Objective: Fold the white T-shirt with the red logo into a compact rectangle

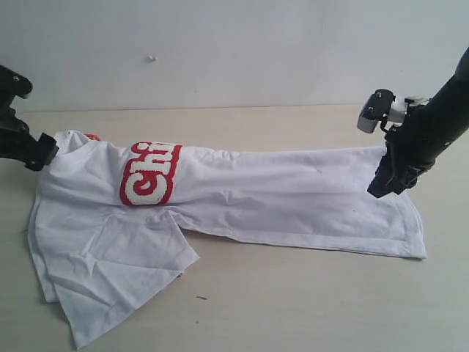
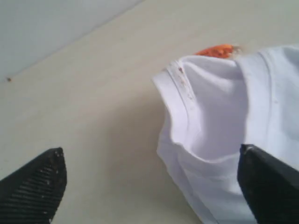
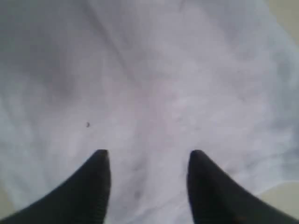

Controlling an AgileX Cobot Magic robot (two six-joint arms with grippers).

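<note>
Shirt (image 1: 278,191) lies in a long strip across the tabletop (image 1: 293,301), collar (image 2: 180,88) near its left edge. Left gripper (image 1: 38,152) gapes empty beside it. Right gripper (image 3: 147,156), jaws apart, hovers over the hem, ready to pinch, I reckon.

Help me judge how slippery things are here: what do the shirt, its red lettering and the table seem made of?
The shirt: soft matte knit, probably cotton; it wrinkles and drapes, and the collar is a stitched band. The lettering: fuzzy raised white pile edged in red, likely towelling or flock. The table: smooth pale beige with faint streaks, wood or laminate.
</note>
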